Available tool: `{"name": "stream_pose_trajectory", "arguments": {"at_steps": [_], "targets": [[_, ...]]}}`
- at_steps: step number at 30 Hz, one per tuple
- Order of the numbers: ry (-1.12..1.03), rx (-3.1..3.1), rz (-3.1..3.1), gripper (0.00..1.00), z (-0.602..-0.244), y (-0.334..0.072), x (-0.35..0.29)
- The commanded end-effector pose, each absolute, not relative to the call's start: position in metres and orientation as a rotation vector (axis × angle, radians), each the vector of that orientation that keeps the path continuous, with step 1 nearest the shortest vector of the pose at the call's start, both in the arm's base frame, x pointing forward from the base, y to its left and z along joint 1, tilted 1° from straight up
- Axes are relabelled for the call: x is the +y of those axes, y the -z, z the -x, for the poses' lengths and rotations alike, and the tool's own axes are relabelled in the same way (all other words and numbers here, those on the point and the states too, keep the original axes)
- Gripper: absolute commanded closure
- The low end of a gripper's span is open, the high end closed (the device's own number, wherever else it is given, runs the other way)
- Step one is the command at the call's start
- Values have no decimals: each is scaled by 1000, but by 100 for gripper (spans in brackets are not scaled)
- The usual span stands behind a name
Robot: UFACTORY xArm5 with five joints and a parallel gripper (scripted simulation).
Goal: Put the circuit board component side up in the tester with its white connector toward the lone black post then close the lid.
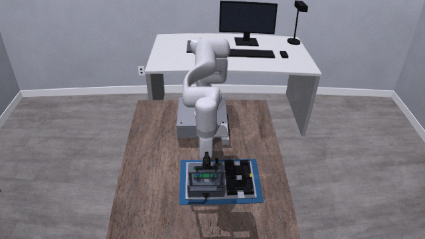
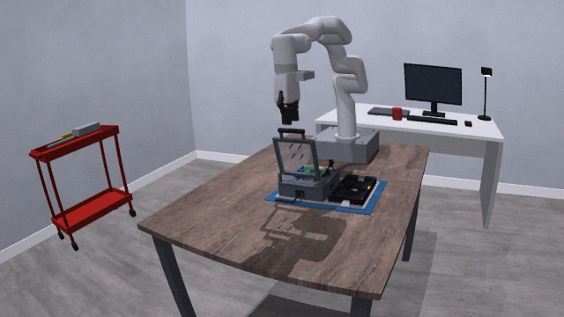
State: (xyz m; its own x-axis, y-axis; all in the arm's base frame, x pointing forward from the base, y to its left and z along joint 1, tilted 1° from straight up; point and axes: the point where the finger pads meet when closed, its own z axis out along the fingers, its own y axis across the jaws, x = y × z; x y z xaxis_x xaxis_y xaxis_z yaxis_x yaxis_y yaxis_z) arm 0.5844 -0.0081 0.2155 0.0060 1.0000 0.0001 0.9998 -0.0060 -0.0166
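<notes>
The green circuit board lies in the grey tester, and it also shows in the exterior view. The tester's clear lid stands upright and open, with a black handle at its top edge. My gripper hangs a little above that handle, half open and holding nothing. In the top view my gripper sits over the tester's far edge. The black tray beside the tester holds no board. The pins and the black post are too small to make out.
Tester and tray stand on a blue mat on the wooden table. The arm's grey base is just behind them. A white desk with a monitor stands behind, and a red cart is at the far left.
</notes>
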Motion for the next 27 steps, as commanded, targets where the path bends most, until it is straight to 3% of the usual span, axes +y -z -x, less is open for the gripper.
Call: {"name": "stream_pose_trajectory", "arguments": {"at_steps": [1,27], "targets": [[-13,-2209,2222,48,-585,-218,-8],[-13,-2209,2222,48,-585,-213,-8]]}}
